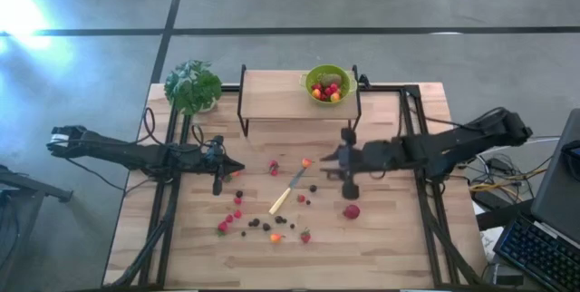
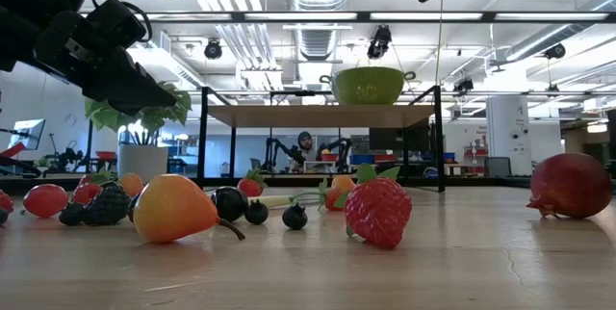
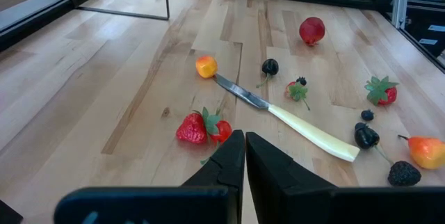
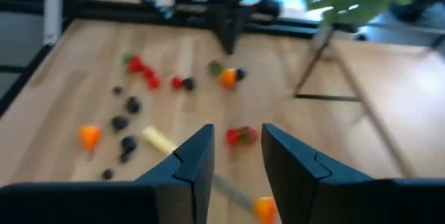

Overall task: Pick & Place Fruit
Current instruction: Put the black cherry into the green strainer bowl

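Leaves of the potted plant (image 1: 192,85) sit at the table's far left corner, beside the raised wooden shelf (image 1: 272,93). My left gripper (image 1: 237,170) hovers over the left half of the wooden table (image 1: 390,238), fingers pressed together and holding nothing. Just beyond its tips lie two red strawberries (image 3: 200,127) side by side. Below and to the right of that gripper, small red berries and dark berries (image 1: 251,223) lie scattered over the boards. At the middle, the pale-handled knife (image 1: 286,192) lies slanted, its blade tip beside a small orange fruit (image 1: 306,162). My right gripper (image 1: 325,161) hangs just right of that orange piece, fingers parted and empty. Behind it, on the shelf, the green bowl (image 1: 314,77) already holds several red and yellow fruits (image 1: 326,91). A larger red fruit (image 1: 351,211) rests alone nearer the front, below my right gripper.
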Motion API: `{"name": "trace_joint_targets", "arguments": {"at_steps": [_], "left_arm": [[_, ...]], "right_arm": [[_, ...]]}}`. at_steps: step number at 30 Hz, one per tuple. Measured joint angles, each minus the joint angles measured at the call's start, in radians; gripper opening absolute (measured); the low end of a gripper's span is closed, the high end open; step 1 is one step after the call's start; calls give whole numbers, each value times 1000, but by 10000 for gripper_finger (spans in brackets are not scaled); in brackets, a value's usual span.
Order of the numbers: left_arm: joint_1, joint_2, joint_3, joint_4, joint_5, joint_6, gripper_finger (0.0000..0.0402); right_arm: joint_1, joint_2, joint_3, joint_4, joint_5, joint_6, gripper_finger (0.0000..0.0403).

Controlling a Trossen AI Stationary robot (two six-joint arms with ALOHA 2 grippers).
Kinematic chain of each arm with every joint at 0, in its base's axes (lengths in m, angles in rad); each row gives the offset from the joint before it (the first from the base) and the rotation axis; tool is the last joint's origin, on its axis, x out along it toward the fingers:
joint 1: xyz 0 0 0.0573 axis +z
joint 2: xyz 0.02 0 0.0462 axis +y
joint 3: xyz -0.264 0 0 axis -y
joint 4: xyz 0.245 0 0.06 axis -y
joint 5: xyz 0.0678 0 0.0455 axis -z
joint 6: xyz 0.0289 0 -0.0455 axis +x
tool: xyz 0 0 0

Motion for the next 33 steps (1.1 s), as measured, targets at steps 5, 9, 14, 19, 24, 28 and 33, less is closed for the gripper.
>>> {"name": "trace_joint_targets", "arguments": {"at_steps": [5, 9, 14, 19, 24, 28, 33], "left_arm": [[0, 0, 0, -2, 0, 0, 20], [0, 0, 0, -2, 0, 0, 20], [0, 0, 0, -2, 0, 0, 20], [0, 0, 0, -2, 0, 0, 20], [0, 0, 0, -1, 0, 0, 20], [0, 0, 0, -1, 0, 0, 20], [0, 0, 0, -1, 0, 0, 20]], "right_arm": [[70, 83, -19, 14, 1, 9, 109], [92, 160, -20, 22, 30, 33, 118], [94, 258, -19, 25, 49, 73, 137], [93, 348, -19, 26, 48, 120, 156], [93, 428, -19, 35, 48, 154, 174], [92, 485, -19, 54, 48, 160, 184], [91, 524, -19, 66, 77, 160, 186]]}}
